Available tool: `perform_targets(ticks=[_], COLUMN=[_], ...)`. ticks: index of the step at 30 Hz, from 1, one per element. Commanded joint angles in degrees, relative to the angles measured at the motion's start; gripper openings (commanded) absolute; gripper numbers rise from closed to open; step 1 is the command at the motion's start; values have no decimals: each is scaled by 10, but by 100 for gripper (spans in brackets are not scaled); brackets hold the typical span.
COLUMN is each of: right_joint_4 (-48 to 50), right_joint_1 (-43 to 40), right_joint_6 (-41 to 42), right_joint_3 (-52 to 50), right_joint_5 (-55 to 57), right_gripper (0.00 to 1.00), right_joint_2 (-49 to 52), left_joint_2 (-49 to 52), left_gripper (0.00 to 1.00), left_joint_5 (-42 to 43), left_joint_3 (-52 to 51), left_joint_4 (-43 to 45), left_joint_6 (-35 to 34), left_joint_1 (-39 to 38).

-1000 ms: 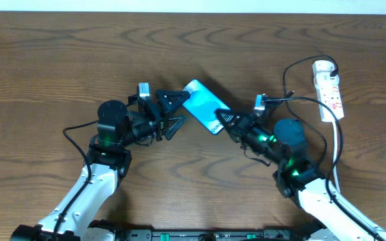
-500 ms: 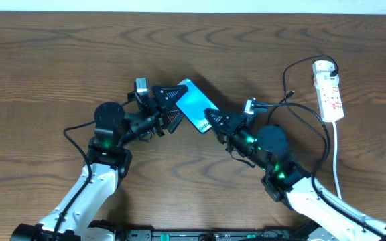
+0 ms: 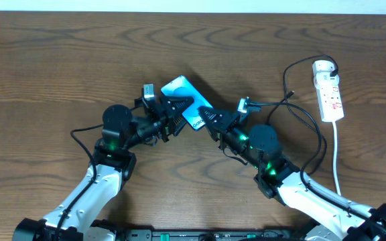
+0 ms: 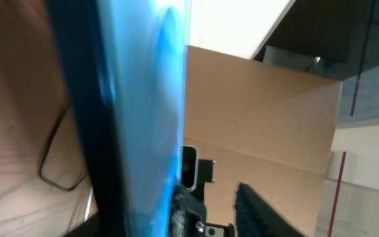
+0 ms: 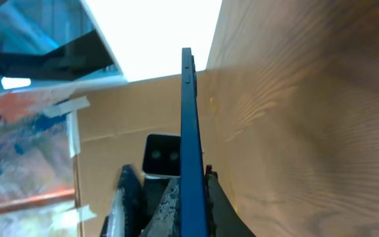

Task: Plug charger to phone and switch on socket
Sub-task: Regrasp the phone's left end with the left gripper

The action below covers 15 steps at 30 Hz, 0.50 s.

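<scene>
**Overhead:** phone point(image 3: 179, 90) lifted off the surface, well left of the socket point(image 3: 328, 90); charger point(image 3: 285, 77) apparently not yet plugged into the phone.
**Left wrist:** left fingers point(image 4: 268, 210) spread beside the phone.
**Right wrist:** right fingers point(image 5: 224, 214) pinch the phone.
Plugging and switching remain.

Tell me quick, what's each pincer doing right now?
Left pincer: looks open, with the phone lying against one finger, not clamped.
Right pincer: closed on the phone's edge.
</scene>
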Motion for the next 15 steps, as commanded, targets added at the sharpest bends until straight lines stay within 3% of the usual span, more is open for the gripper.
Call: perform_targets(ticks=[1,10,15], right_joint_4=[15,15,15], right_joint_1=[12,12,12], right_joint_6=[-9,23,40], right_joint_3=[-3,-3,-3], right_joint_5=[-78,-87,-105], right_gripper=[1,1,1], right_joint_2=[8,8,8], left_joint_2=[-12,-12,-12], left_gripper=[38,23,22], left_joint_5=[-10,-28,-65], left_joint_3=[19,19,19], left_joint_4=[13,13,13], left_joint_6=[-7,-9,-12], left_joint_1=[-6,-6,-6])
